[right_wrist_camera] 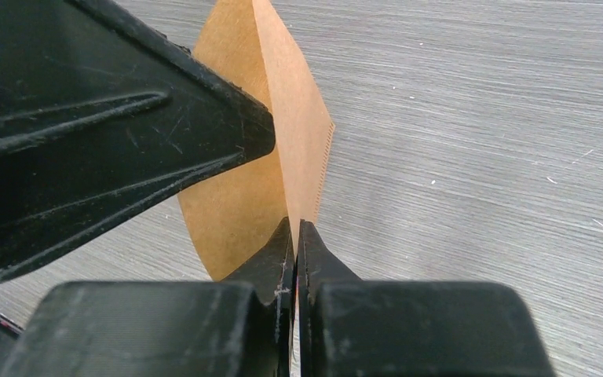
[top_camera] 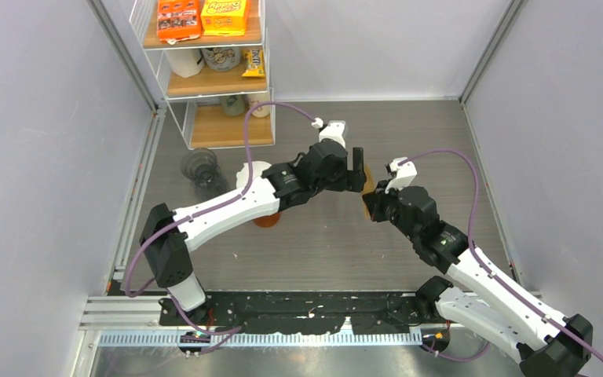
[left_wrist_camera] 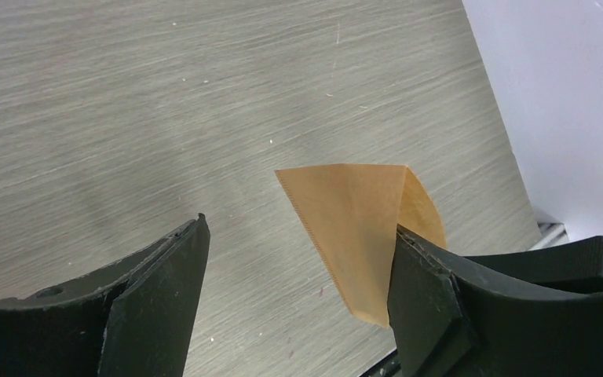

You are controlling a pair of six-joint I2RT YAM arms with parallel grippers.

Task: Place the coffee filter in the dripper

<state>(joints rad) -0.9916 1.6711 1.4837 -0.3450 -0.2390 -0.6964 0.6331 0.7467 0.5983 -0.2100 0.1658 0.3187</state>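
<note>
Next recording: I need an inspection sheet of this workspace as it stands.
Surface: grey wood-grain table, a few specks, no spills.
Job's things: brown coffee filter held in the air at mid-table; clear vessel, apparently the dripper, stands apart near the shelf.
Clutter: white-and-orange object, partly hidden under the left arm.
Grippers: right gripper shut on the filter; left gripper open, with the filter between its fingers.
Cables: purple cables loop over both arms.
Surroundings: shelf rack with snack boxes; grey walls.

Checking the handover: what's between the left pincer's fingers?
Only the coffee filter, by one finger of the open left pincer; table otherwise bare. Left wrist view.
</note>
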